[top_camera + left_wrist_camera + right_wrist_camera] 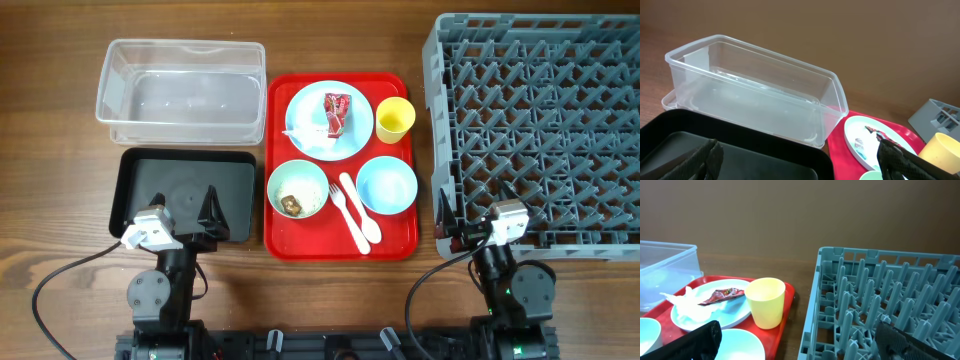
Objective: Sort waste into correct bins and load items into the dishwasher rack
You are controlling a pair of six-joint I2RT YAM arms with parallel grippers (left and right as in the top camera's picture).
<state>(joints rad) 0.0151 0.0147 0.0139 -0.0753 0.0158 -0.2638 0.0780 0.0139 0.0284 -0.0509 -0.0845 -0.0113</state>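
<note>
On a red serving tray [395,243], a light blue plate [300,100] holds the red wrapper [336,112] and white napkin [305,135]. Beside it are the yellow cup [395,118], a pale green bowl [275,180] with a brown lump and crumbs [291,204], a small blue bowl [386,185], and a white fork and spoon [352,212]. The clear tub [180,95] and black tray [150,175] are left. The grey rack [540,110] is right. My left gripper [185,208] is open over the black tray [740,155]. My right gripper [472,207] is open at the rack's near-left corner [890,305].
The left wrist view shows the clear tub [755,90], plate [860,140] and cup [940,150]. The right wrist view shows the cup [766,301], wrapper [720,295], napkin [682,302] and blue bowl [740,345]. Bare wood lies between the red tray and the rack.
</note>
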